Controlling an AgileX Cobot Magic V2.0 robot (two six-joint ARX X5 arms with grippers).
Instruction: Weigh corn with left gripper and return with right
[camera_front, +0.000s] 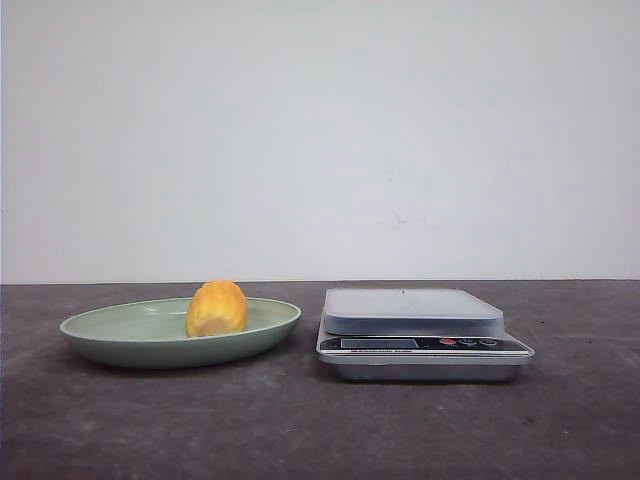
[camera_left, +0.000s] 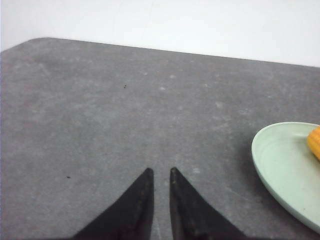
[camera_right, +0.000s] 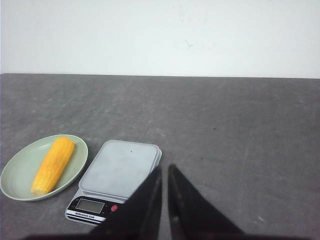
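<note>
Corn (camera_front: 216, 308) on green plate (camera_front: 110, 338), scale (camera_front: 420, 330) just beside, apart

A shallow pale green plate (camera_front: 120, 338) is seen on the dark grey table (camera_front: 300, 430) just to the left of a silver digital kitchen scale (camera_front: 420, 335), whose display and red button face the camera, all backed by a plain white wall (camera_front: 320, 130).

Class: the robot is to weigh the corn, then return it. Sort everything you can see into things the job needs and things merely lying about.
Needed for the job:
corn
green plate
scale
left gripper
right gripper

Merely lying about:
nothing; only the bare grey table and white wall remain
</note>
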